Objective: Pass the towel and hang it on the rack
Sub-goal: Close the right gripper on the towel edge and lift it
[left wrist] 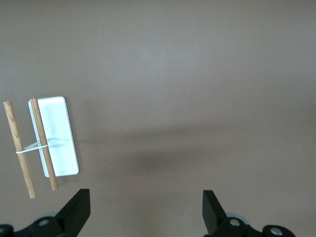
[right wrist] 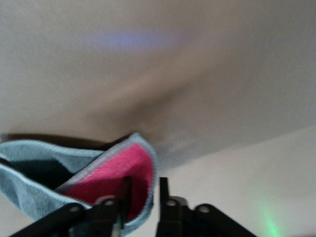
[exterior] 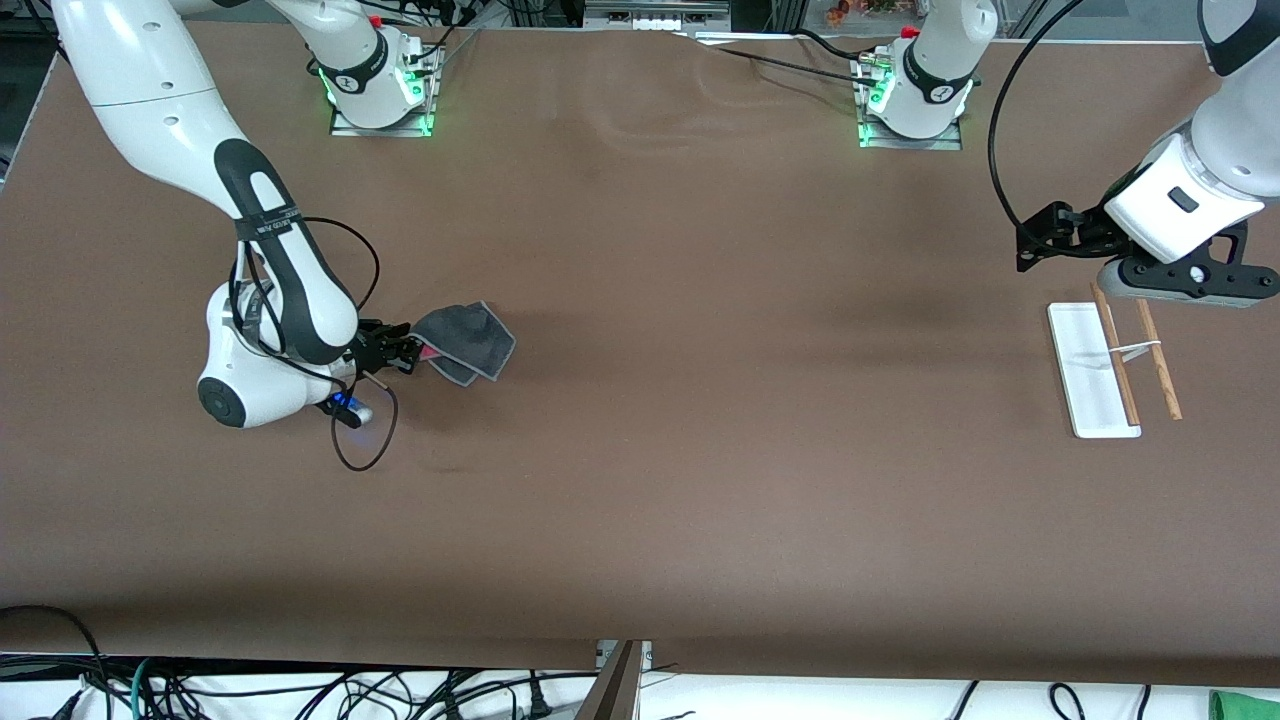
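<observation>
One white-based rack (exterior: 1092, 370) with two brown wooden rods sits below my left gripper (left wrist: 145, 210), jaws wide. One dark grey towel (exterior: 465, 343) lies on the table with my right gripper (exterior: 400, 350) closing on it; only its wrist view shows the pink-red patch clearly.

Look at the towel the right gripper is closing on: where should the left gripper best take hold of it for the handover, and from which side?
Probably the towel's free corner, the one toward the left arm's end of the table. The right gripper is closing on the edge by the pink patch, so the rest spreads away from its fingers. The left gripper, open over the table beside the rack, could approach from that end.
</observation>
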Tool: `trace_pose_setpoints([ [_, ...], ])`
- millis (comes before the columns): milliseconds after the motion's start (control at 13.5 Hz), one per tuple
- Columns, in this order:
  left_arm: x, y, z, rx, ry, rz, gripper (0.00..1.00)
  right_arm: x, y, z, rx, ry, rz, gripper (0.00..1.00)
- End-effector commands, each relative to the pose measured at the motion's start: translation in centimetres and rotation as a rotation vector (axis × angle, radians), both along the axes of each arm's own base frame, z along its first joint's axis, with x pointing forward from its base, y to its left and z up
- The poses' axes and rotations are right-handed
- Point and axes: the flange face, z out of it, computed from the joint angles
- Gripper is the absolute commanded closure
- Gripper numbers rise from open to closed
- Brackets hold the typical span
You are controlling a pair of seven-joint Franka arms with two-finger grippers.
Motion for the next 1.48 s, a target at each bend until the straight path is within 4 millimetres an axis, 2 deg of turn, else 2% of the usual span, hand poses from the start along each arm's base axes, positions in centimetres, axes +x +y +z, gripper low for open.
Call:
trace_pose_setpoints([
  [0, -0.3, 0.5, -0.1, 0.025, 0.043, 0.0, 0.0, -0.5, 0.3, 0.8, 0.015, 0.018, -0.002, 1.0],
  [296, -0.5, 0.8, -0.6, 0.031, 0.073, 0.005, 0.0, -0.1, 0.8, 1.8, 0.025, 0.007, 0.01, 1.0],
  [443, -0.4, 1.0, -0.7, 0.045, 0.072, 0.006, 0.0, 1.5, 3.6, 5.4, 0.067, -0.021, 0.06, 1.0],
  [665, -0.3, 1.2, -0.7, 0.073, 0.067, 0.001, 0.0, 3.2, 9.5, 13.6, 0.091, -0.129, 0.197, 1.0],
  [887, -0.2, 0.5, -0.6, 0.074, 0.059, -0.013, 0.0, 3.2, 15.5, 20.5, 0.087, -0.261, 0.35, 1.0],
  [1109, -0.3, 0.1, -0.8, 0.073, 0.064, -0.018, 0.0, 1.8, 21.8, 26.1, 0.136, -0.36, 0.454, 1.0],
  [1330, -0.5, -0.1, -0.8, 0.063, 0.075, -0.022, 0.0, -0.5, 26.7, 29.6, 0.148, -0.417, 0.501, 1.0],
  [1404, -0.6, -0.8, -0.7, 0.063, 0.078, -0.034, 0.0, -1.2, 28.2, 30.7, 0.143, -0.429, 0.489, 1.0],
])
